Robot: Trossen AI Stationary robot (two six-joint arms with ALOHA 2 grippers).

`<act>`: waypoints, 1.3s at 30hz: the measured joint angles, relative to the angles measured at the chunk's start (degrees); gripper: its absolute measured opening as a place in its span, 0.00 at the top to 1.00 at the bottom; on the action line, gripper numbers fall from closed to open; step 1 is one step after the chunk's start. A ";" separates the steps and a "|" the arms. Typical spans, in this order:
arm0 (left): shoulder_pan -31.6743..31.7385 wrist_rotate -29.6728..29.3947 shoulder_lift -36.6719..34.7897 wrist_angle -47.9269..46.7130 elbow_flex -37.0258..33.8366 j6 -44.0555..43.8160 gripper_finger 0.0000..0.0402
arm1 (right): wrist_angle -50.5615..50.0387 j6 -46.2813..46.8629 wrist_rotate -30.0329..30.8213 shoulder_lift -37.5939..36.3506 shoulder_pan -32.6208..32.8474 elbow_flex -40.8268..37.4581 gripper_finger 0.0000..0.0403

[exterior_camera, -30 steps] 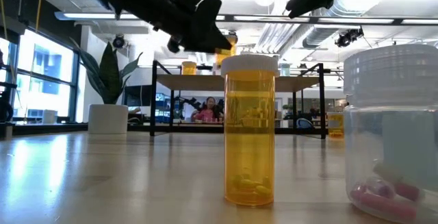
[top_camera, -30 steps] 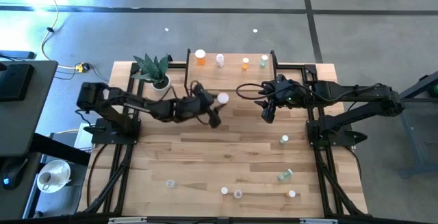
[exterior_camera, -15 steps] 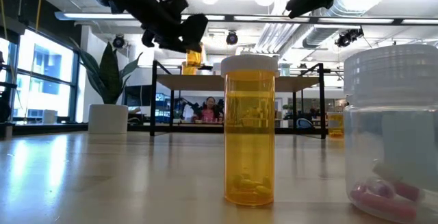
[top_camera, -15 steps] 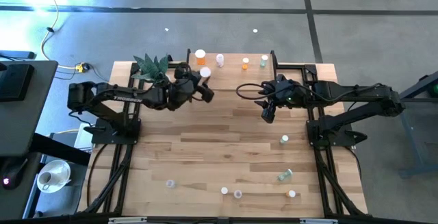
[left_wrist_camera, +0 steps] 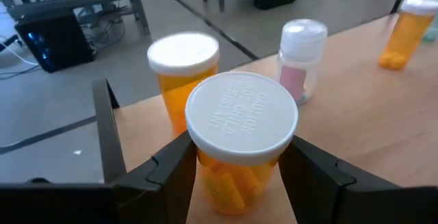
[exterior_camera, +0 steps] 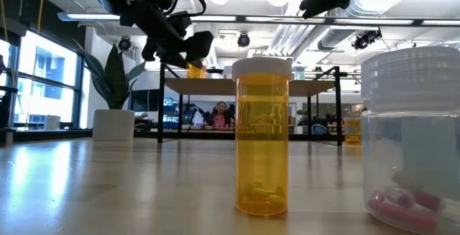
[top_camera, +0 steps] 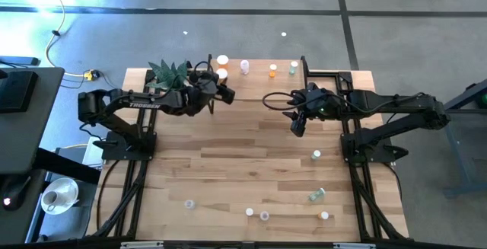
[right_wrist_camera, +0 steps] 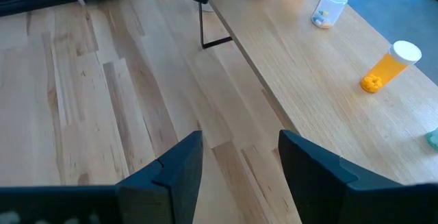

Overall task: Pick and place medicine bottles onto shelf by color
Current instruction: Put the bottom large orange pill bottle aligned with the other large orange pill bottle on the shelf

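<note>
While the left tool [left_wrist_camera: 236, 172] pinches an orange pill bottle [left_wrist_camera: 239, 142], set it upright beside the shelf's [top_camera: 259, 81] orange bottle [left_wrist_camera: 182, 70]; right tool [right_wrist_camera: 236, 159] idles spread.

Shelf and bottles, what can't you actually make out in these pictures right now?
- Held orange bottle: the left gripper covers its lower sides in the left wrist view.
- Whether it touches the shelf: hidden there, too small in the high view.
- Bottles near the table's front edge: colours too small in the high view.
- Clear bottle: cut off by the low view's edge.
</note>
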 joint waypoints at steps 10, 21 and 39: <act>0.30 0.20 0.00 -0.30 0.02 -0.66 0.55 | 0.50 0.00 0.00 0.00 -0.01 0.00 0.54; 1.42 3.99 0.00 -0.19 0.04 -2.65 0.55 | 0.61 -0.02 0.00 0.00 -0.01 0.00 0.54; 1.51 1.99 0.00 0.14 0.04 -2.17 0.46 | 0.57 -0.02 0.00 0.00 -0.01 0.00 0.54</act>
